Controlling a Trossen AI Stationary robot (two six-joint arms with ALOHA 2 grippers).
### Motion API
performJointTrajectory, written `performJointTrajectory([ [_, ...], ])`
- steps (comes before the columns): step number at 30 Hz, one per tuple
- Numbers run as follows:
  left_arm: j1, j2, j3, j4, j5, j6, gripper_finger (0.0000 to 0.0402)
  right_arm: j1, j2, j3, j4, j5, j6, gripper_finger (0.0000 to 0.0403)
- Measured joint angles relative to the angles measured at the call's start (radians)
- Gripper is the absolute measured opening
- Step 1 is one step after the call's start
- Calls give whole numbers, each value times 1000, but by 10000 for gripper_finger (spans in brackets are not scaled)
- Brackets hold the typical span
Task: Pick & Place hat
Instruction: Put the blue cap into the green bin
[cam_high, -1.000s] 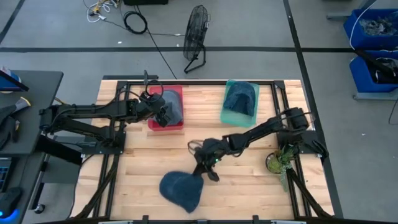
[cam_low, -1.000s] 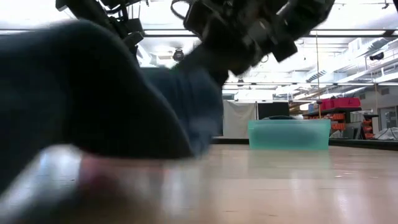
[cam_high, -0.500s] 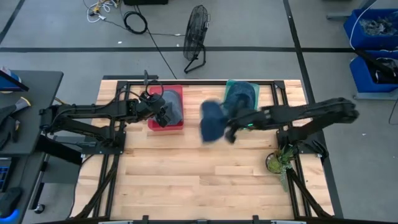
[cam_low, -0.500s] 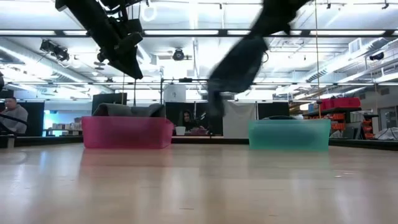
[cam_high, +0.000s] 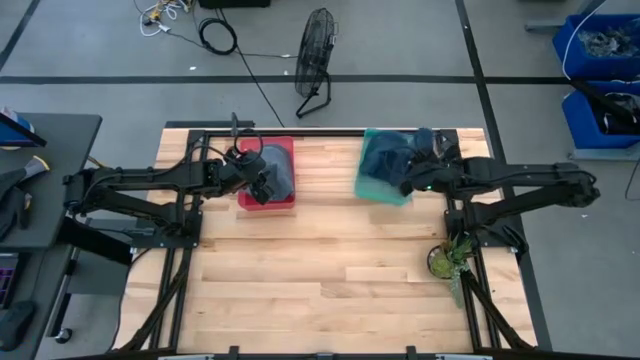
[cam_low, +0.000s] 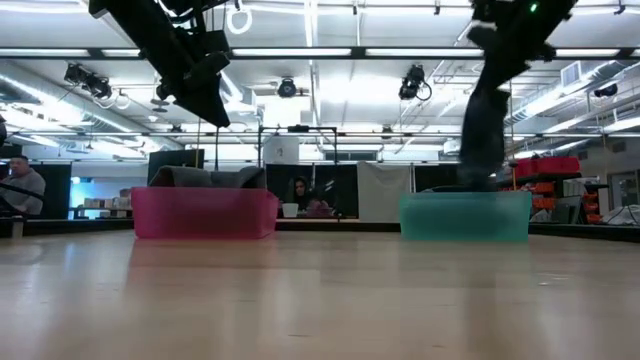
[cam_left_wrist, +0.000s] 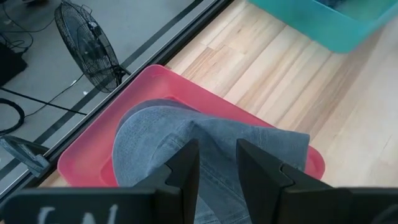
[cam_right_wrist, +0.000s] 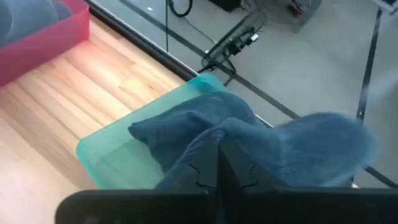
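The dark blue hat (cam_low: 482, 125) hangs from my right gripper (cam_low: 508, 30) over the teal bin (cam_low: 465, 217) at the table's far right. My right gripper (cam_right_wrist: 219, 163) is shut on it. The hat's lower end reaches the bin's rim (cam_low: 470, 192) in the low view. More blue cloth (cam_high: 383, 160) lies inside that bin (cam_high: 372, 188). My left gripper (cam_left_wrist: 217, 165) is open and hovers above a grey-blue hat (cam_left_wrist: 186, 127) that lies in the red bin (cam_high: 268, 202); it touches nothing. My right gripper pinches a bunched fold of the blue hat (cam_right_wrist: 239, 142) between its two shut fingers, coming from above and slanting down. The hat is lifted clear of the table and hangs slack below the fingers (cam_low: 490, 75). One layer or several, I cannot tell.
A small potted plant (cam_high: 445, 260) stands near the table's right edge. The red bin (cam_low: 205, 213) sits at the far left, with my left arm (cam_low: 170, 50) above it. Bare wooden tabletop (cam_high: 320, 270) spans the middle and near side. People show in the room behind.
My right gripper, shut on the hat, has lifted it off the table's near side and swung it up toward the far right, ending over the teal bin. The hat, first spread on the wood, now hangs below the gripper.
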Motion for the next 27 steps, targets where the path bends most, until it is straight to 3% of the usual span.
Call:
performJointTrajectory([
  [5,0,0,0,1,0,0,110,-59,6,-124,266,0,-199,1],
  [11,0,0,0,1,0,43,110,-139,5,-110,475,3,-395,1],
  [14,0,0,0,1,0,43,110,-162,5,-97,470,-7,-395,1],
  [18,0,0,0,0,0,43,110,-182,7,-106,372,-116,-305,1],
  [22,0,0,0,0,0,43,110,-187,13,-166,241,-132,-213,2],
  [27,0,0,0,1,0,43,110,-196,14,-269,269,-149,-211,13],
])
